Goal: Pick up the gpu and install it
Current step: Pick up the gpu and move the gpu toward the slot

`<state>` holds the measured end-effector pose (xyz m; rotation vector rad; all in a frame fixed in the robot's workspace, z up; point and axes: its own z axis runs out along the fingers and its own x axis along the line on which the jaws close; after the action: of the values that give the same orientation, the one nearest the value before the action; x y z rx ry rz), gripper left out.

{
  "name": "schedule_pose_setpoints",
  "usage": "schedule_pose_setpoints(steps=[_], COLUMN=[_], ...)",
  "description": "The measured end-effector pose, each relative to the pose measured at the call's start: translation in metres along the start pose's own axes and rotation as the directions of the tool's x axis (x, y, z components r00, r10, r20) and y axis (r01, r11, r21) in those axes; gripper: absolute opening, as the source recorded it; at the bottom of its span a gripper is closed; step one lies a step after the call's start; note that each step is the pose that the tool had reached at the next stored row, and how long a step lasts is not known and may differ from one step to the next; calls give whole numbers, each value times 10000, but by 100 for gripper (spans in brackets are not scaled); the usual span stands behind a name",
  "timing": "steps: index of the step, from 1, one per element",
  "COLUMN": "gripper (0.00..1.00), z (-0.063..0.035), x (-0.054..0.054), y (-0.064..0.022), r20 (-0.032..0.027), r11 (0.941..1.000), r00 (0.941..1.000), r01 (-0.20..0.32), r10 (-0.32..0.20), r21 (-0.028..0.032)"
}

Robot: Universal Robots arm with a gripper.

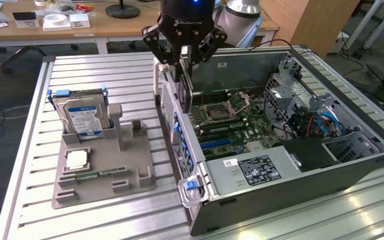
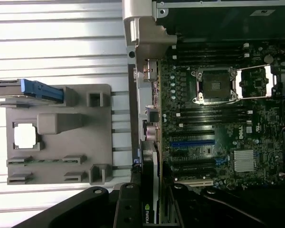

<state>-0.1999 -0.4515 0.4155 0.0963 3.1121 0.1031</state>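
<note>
1. gripper [image 1: 184,56]: upper centre of exterior view, clamped on gpu [image 1: 184,87].
2. gpu: hanging upright on edge, over left wall of open computer case [image 1: 352,165].
3. hard drive [image 1: 80,116]: standing in grey fixture [image 1: 105,180], centre left.

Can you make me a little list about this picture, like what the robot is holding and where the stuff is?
gripper: shut on the gpu
gpu: held upright on edge, over the rear wall of the open computer case
motherboard: lying flat inside the case
hard drive: standing in the gray holder, on the exterior view's left
</note>
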Motion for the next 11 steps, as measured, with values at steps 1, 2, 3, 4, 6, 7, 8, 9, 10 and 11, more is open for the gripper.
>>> schedule_pose_setpoints(steps=[1, 2, 3, 4, 6, 7, 8, 9, 10, 11], gripper=[27, 27, 27, 27, 27, 27, 27, 27, 27, 27], z=[1, 2, 2, 3, 4, 5, 6, 7, 8, 9], x=[-22, -47, -71, -96, -147, -176, -204, -236, -266, -295], y=[3, 5, 7, 10, 14, 17, 19, 22, 24, 27], r20=[0, 0, 0, -1, -2, -2, -3, -3, -3, -2], r11=[10000, 10000, 10000, 10000, 10000, 10000, 10000, 10000, 10000, 10000], r00=[10000, 10000, 10000, 10000, 10000, 10000, 10000, 10000, 10000, 10000], r01=[1, 1, 1, 1, -1, 0, 0, 0, 0, 0], r10=[-1, -1, -1, -1, 1, 0, 0, 0, 0, 0], r21=[-4, -9, -14, -20, -29, -32, -35, -37, -40, -43])
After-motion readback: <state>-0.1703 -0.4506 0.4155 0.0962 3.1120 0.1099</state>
